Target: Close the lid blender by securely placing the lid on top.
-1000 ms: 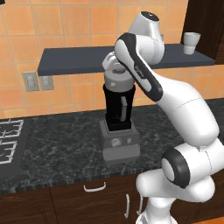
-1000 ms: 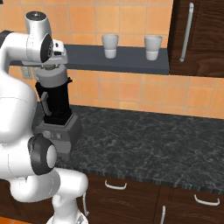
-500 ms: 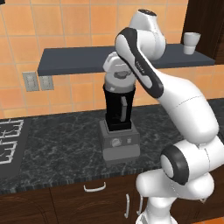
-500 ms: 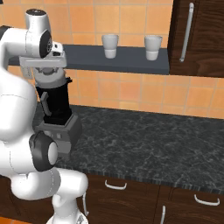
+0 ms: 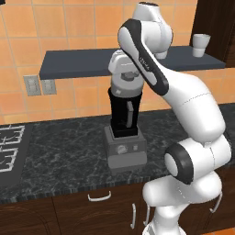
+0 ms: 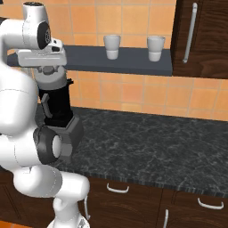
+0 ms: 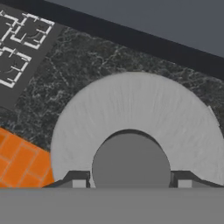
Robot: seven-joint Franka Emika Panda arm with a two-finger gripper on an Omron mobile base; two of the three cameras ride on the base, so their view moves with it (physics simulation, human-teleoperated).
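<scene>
The claw (image 7: 130, 183) pinched the lid's (image 7: 135, 127) central cap, directly over the blender (image 5: 125, 124) jar at twelve o'clock. Seating looked nearly done; pressing down and releasing remained, I judged.

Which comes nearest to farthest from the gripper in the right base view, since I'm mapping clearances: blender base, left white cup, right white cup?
From the gripper, over the black jar:
1. Blender base, directly below it on the counter.
2. Left white cup, on the shelf to its right.
3. Right white cup, farther right along the same shelf.
</scene>
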